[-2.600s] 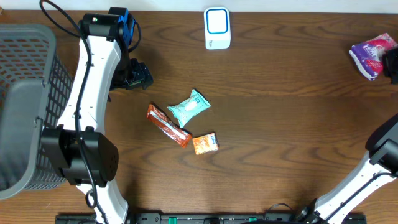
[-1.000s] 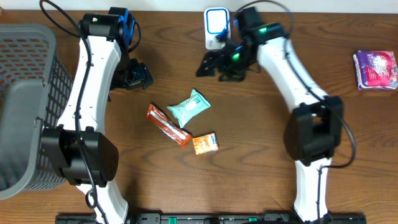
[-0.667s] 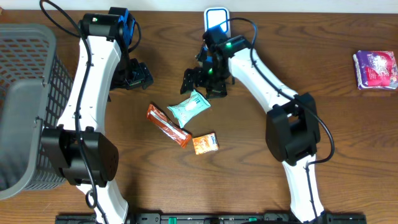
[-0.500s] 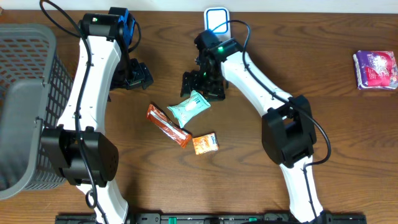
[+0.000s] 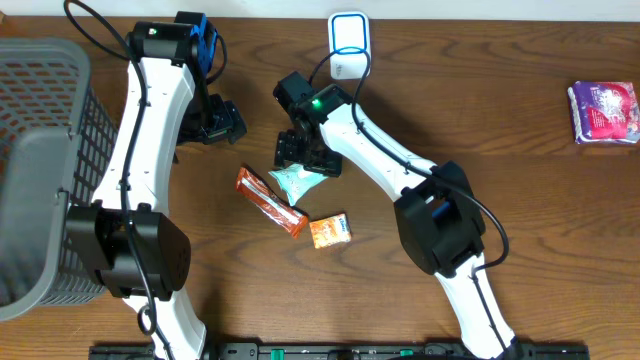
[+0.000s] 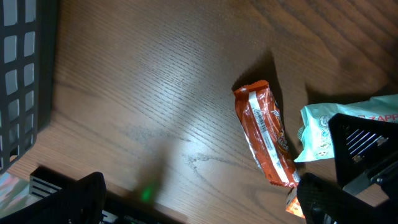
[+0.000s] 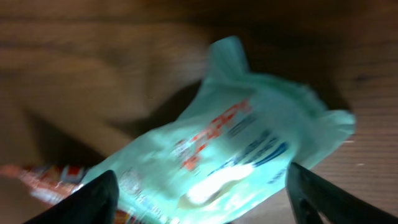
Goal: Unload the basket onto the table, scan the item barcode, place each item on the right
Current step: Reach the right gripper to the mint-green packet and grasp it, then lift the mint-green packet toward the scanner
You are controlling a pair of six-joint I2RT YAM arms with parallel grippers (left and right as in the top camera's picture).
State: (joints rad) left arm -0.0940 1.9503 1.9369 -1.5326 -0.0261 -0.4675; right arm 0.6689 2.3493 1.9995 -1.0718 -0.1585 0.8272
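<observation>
A teal snack packet (image 5: pixel 297 181) lies mid-table; in the right wrist view this packet (image 7: pixel 236 149) fills the frame, blurred. My right gripper (image 5: pixel 308 157) hangs directly over it, open, one finger on each side of the packet (image 7: pixel 199 199). Beside it lie an orange-red bar (image 5: pixel 270 200) and a small orange packet (image 5: pixel 329 231). The white and blue scanner (image 5: pixel 349 45) stands at the table's back edge. My left gripper (image 5: pixel 215 120) is open and empty, left of the items; its view shows the bar (image 6: pixel 264 134) and the teal packet (image 6: pixel 329 124).
A grey mesh basket (image 5: pixel 45 160) stands on the left side of the table; part of it shows as the basket wall (image 6: pixel 25 62) in the left wrist view. A purple packet (image 5: pixel 601 105) lies at the far right edge.
My right arm has swung in from the right and come down over the teal packet, its jaws narrowing a little. The left arm has stayed still.
</observation>
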